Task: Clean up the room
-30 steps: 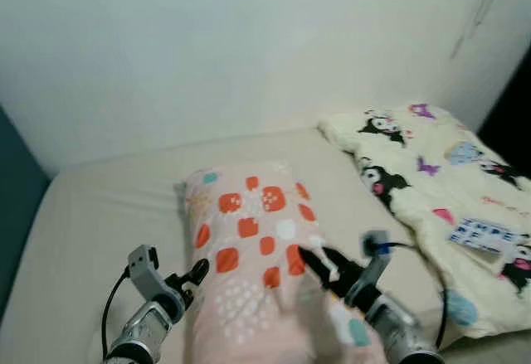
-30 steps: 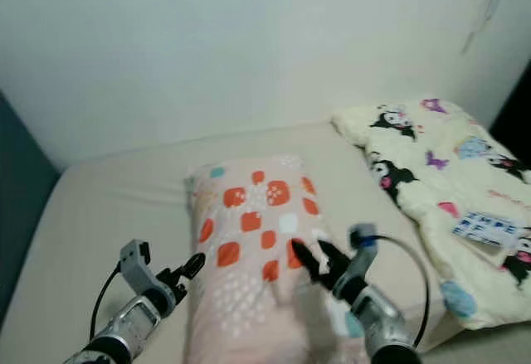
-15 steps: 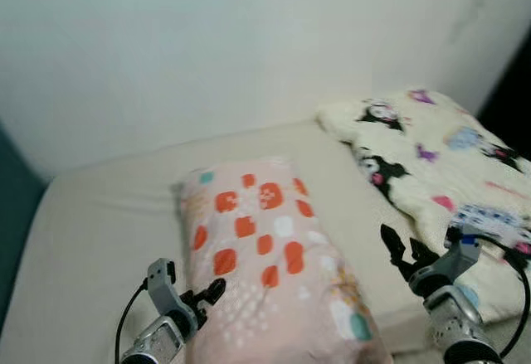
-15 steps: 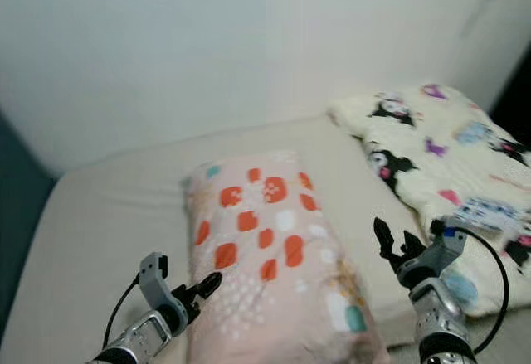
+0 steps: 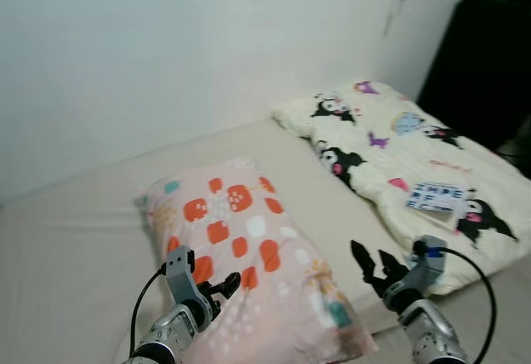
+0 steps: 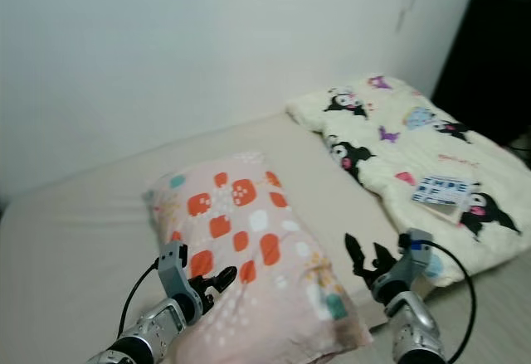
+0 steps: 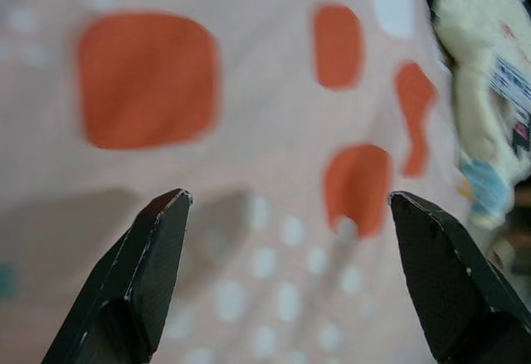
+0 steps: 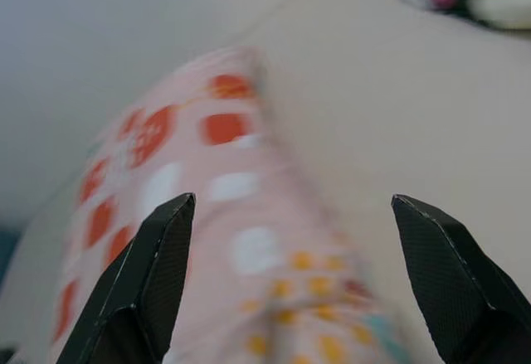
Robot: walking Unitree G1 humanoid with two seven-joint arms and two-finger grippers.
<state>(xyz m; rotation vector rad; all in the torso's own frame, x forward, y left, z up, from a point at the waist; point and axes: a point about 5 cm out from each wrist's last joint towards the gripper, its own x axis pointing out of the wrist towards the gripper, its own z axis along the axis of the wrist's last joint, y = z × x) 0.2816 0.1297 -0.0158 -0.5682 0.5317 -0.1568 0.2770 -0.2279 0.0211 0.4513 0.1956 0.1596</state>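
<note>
A pink pillow (image 5: 249, 248) with orange squares lies on the beige bed (image 5: 75, 240). My left gripper (image 5: 222, 284) hovers open over the pillow's near left part, and the left wrist view shows its fingers (image 7: 141, 273) spread wide above the fabric (image 7: 274, 132). My right gripper (image 5: 370, 266) is open over the bare sheet just right of the pillow, empty. In the right wrist view the pillow (image 8: 191, 182) lies ahead between the spread fingertips (image 8: 149, 281). A cream blanket (image 5: 406, 157) with cartoon figures lies folded at the bed's right end.
A white wall (image 5: 182, 49) runs behind the bed. A black piece of furniture (image 5: 481, 65) stands at the far right. A small blue-and-white printed patch (image 5: 436, 196) sits on the blanket. Bare sheet stretches to the left of the pillow.
The camera has swung right, so the whole scene shifted left. My right gripper came off the pillow and now hangs open to its right. The left gripper stays open over the pillow.
</note>
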